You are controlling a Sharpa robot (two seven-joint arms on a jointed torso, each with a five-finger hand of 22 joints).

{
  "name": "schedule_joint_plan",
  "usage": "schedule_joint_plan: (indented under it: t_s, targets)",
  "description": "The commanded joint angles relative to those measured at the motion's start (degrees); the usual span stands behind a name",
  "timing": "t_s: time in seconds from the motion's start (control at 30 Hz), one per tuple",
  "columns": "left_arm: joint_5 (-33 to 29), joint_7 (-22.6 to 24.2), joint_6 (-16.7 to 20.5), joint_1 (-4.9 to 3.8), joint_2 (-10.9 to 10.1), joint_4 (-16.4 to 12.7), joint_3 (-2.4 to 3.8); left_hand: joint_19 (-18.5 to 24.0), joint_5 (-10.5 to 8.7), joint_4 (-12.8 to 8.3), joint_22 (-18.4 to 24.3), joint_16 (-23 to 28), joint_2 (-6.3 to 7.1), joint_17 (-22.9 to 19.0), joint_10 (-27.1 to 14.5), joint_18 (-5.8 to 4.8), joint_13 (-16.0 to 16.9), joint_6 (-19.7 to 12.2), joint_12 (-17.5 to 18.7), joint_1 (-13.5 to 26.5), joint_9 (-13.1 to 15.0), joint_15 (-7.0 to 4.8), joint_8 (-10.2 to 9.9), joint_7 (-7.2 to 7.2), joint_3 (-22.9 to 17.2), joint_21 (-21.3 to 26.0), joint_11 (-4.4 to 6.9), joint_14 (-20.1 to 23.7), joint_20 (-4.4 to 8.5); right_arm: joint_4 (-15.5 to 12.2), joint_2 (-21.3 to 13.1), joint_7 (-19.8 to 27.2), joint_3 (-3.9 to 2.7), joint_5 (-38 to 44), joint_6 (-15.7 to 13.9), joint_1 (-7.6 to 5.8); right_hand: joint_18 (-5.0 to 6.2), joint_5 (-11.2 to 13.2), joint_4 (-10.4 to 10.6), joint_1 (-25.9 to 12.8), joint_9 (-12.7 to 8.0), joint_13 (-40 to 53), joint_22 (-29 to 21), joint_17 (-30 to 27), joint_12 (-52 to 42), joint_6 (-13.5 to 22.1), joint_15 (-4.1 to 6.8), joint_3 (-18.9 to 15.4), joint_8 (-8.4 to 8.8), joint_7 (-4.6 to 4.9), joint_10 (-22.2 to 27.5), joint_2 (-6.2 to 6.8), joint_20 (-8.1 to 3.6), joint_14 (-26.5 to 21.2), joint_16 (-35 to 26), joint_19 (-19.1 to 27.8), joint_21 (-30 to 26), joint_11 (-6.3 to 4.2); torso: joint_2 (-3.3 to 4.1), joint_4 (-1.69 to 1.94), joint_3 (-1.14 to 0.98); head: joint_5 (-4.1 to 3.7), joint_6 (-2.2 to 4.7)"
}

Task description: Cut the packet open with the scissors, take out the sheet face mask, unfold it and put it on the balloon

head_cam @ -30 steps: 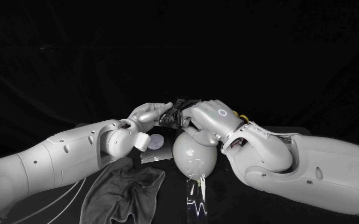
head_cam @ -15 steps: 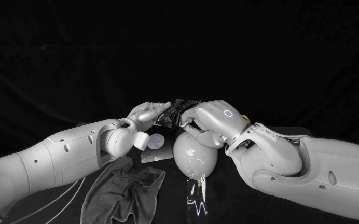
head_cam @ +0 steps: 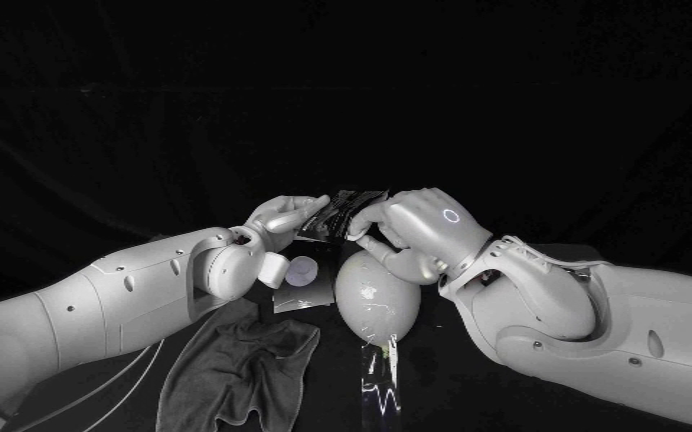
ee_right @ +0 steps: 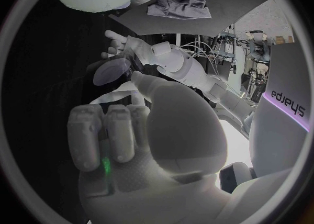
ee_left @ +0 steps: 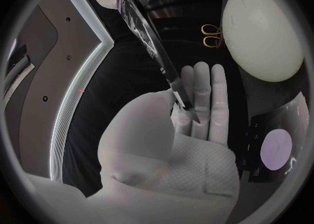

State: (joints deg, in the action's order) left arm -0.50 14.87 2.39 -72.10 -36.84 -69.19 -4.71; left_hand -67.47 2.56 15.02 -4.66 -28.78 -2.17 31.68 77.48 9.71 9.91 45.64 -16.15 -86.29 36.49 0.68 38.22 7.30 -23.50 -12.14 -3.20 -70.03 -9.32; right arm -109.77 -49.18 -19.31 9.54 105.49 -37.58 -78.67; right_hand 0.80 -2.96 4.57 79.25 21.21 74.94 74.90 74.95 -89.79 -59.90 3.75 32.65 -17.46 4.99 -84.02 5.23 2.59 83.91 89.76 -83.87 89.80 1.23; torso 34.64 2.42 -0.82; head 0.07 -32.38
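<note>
Both robot hands meet above the table [head_cam: 335,392] at mid-scene. The left robot hand [head_cam: 284,218] grasps one end of the packet [head_cam: 343,212], which is pinched between thumb and fingers [ee_left: 203,90]; in the left wrist view the packet [ee_left: 147,38] runs edge-on away from the palm. The right robot hand [head_cam: 428,227] grasps the other end, index finger and thumb pinching its lower near corner. The packet is dark, glossy and flat, held in the air between the two hands, above the far end of the balloon [head_cam: 376,294]. The balloon is pale and egg-shaped and lies on the table just under the right robot hand. Yellow-handled scissors [ee_left: 211,34] lie on the table just beside the balloon. A pale round disc [head_cam: 302,271] sits on a glossy sheet [head_cam: 300,300] between the left wrist and the balloon. A crumpled grey cloth [head_cam: 238,367] lies below the left arm, near the front edge.
</note>
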Motion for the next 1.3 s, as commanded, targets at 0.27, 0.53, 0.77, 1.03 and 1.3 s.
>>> schedule_joint_plan:
  t_s: [0.27, 0.53, 0.77, 1.03, 1.3]
  targets:
    - [-1.13, -1.86, -0.96, -0.07, -0.63, -1.34, 0.05, 0.43, 0.23, -3.91, 0.06, 0.33, 0.44, -0.01, -1.62, 0.66, 0.09, -0.87, 0.18, 0.18, -0.06, -0.08, -0.68, 0.14, -4.79, -0.02, -0.13, 1.17, -0.09, 0.67, 0.23, 3.91, -0.08, -0.56, -3.71, -0.09, -0.8, 0.17, -0.08, -0.54, 0.16, 15.06, 15.1, 15.05, -0.21, -0.68, -0.02, 0.57, -0.47, -0.07, -5.98, 0.05, 0.11, 6.09, 0.24, -6.13, 0.2, -0.53, -0.02, 0.05, 0.0, 0.24, -0.3]
    - [-4.61, -2.29, -8.54, -0.08, -0.93, -2.14, 0.03, 1.41, 0.4, 1.59, 0.33, 1.45, 0.95, -0.4, -5.7, 0.49, -0.9, -5.51, 2.96, 6.66, -3.06, 1.84, -6.3, 3.0, -4.67, 0.52, -2.52, 1.8, -0.87, 2.08, 0.9, 4.15, -0.08, -0.6, -3.06, -0.11, -0.8, 0.18, -0.17, -0.63, 0.29, 15.06, 15.1, 15.05, -0.21, -0.96, 0.02, 0.86, -0.72, -0.19, -5.98, 0.04, 0.08, 6.09, 0.24, -6.13, 0.2, -0.63, 0.06, 0.01, 0.06, 0.28, -0.46]
    - [-7.12, -2.58, -12.86, -0.08, -1.03, -2.14, 0.02, 1.84, 0.23, 1.87, 0.69, 3.54, 1.59, -0.94, -6.01, 0.85, -1.27, -4.53, 4.6, 21.9, -6.97, 2.41, -10.42, 3.51, 3.71, 1.51, -3.25, 1.9, -1.89, 2.83, 1.27, 4.01, -0.08, -0.53, -2.43, -0.13, -0.8, 0.18, -0.21, -0.67, 0.34, 15.06, 15.1, 15.05, -0.21, -1.05, 0.04, 0.96, -0.81, -0.23, -5.98, 0.06, 0.07, 6.09, 0.24, -6.13, 0.2, -0.67, -0.01, 0.01, 0.01, 0.33, -0.5]
    - [-8.09, -2.74, -15.03, -0.08, -1.17, -1.82, 0.0, 1.42, 0.25, -0.48, 0.68, 4.7, 5.56, -0.9, -5.41, 0.87, -1.33, -2.57, 5.56, 16.43, -8.64, 1.99, -11.21, 3.02, 6.0, 1.9, -2.75, 1.06, -1.82, 3.0, 1.29, 3.79, -0.08, -0.36, -2.32, -0.14, -0.8, 0.18, -0.23, -0.67, 0.36, 15.06, 15.1, 15.05, -0.21, -1.09, 0.05, 1.01, -0.84, -0.24, -5.98, 0.07, 0.07, 6.09, 0.24, -6.13, 0.2, -0.68, -0.02, -0.05, 0.0, 0.41, -0.5]
    - [-8.2, -2.14, -14.71, -0.08, -1.34, -1.37, -0.01, 0.63, 0.23, -13.45, -0.28, 6.63, 8.03, -1.5, -4.86, 0.47, -1.95, 0.0, 6.75, -1.38, -10.33, 1.23, -12.15, 3.13, -0.83, 0.53, -2.26, 1.39, 0.18, 2.97, 1.17, 3.7, -0.08, -0.25, -2.39, -0.14, -0.8, 0.18, -0.27, -0.67, 0.39, 15.06, 15.1, 15.05, -0.21, -1.13, 0.05, 1.08, -0.89, -0.26, -5.98, 0.09, 0.06, 6.09, 0.24, -6.13, 0.2, -0.71, 0.0, 0.01, -0.01, 0.41, -0.63]
